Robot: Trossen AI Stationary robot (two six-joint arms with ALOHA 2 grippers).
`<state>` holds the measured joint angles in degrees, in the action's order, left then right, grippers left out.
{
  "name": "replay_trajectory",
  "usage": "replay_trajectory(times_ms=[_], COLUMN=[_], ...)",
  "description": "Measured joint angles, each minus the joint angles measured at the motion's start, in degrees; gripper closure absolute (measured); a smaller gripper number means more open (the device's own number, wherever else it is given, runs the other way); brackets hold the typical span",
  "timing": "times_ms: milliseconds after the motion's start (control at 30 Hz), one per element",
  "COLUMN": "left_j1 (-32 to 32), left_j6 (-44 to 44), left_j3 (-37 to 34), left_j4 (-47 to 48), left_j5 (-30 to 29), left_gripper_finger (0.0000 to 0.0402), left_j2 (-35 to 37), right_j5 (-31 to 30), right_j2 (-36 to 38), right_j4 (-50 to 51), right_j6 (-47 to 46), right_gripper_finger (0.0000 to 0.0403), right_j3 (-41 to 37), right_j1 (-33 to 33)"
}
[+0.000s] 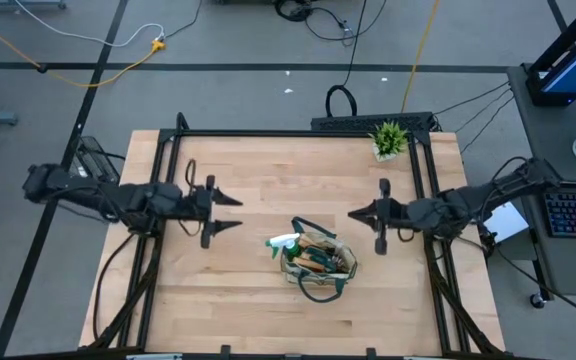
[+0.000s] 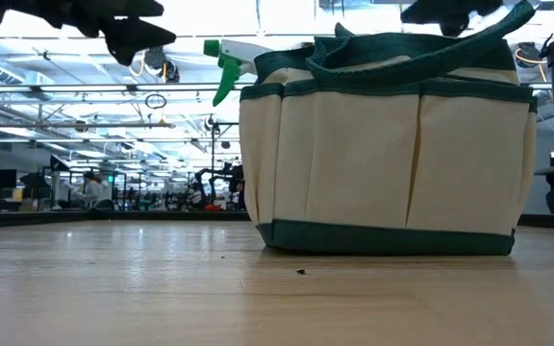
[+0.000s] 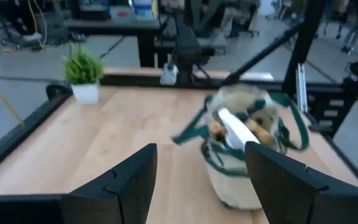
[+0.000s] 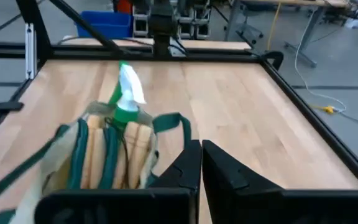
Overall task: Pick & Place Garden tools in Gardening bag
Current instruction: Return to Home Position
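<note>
The gardening bag (image 2: 383,163) is sitting upright toward the front of the table (image 1: 268,170), about midway between the two arms. The green spray bottle (image 2: 227,60) is poking its white nozzle out over the rim on the left arm's side, and wooden handles (image 4: 114,146) are crowding the inside. I'm not spotting any tool lying loose on the wood.

Handling-wise, I'm guessing that bag is going to be floppy. The fabric walls are soft, so pinching one would just fold it, and with everything loaded it's probably carrying some weight. The dark green loop handles (image 2: 402,48) are looking like the sane place to grab, both together if possible. The bottle is slick plastic and riding high, so I'd be worrying about it tipping out if the bag gets tilted.

A bit farther back, the left gripper (image 1: 230,212) is hovering off the bag with its fingers partly open and holding nothing. The right gripper (image 1: 353,213) is hanging opposite with its fingers pressed together, also empty.

Way at the far edge, the potted plant (image 1: 389,138) is standing on its own.
</note>
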<state>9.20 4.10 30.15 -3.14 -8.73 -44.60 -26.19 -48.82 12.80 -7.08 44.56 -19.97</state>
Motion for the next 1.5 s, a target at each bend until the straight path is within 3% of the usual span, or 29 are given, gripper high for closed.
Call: replay_trajectory(times_ms=[133,333,500,733,1033,1200,1500], left_j1=[-5.6,-9.1,-9.3,-9.1,-10.8,-12.1,-12.1], left_j6=[-0.6,-0.6,-0.9,-0.7,-0.4,-0.1,1.3], left_j3=[0.0,0.0,0.0,-7.1,-12.0,-15.4,-26.3], left_j4=[4.1,9.6,14.2,6.0,4.9,3.0,-10.5], left_j5=[4.4,8.3,8.7,8.9,8.9,8.9,10.7], left_gripper_finger=[0.0153,0.0153,0.0153,0.0153,0.0153,0.0153,0.0153], left_j2=[3.2,8.9,14.3,19.4,24.1,27.1,29.9], right_j5=[5.4,5.4,5.5,9.6,9.7,9.8,9.8], right_j2=[4.4,12.6,21.3,34.7,48.7,48.5,48.7], right_j4=[4.9,9.4,6.4,-2.7,2.7,3.0,-2.4], right_j6=[0.3,1.1,1.8,1.0,1.2,1.6,-1.1], right_gripper_finger=[0.0395,0.0398,0.0394,0.0396,0.0398,0.0397,0.0394], right_j3=[0.0,-0.4,-6.8,-20.0,-24.0,-24.2,-31.7], right_j1=[2.8,3.9,3.8,3.8,3.9,3.9,3.9])
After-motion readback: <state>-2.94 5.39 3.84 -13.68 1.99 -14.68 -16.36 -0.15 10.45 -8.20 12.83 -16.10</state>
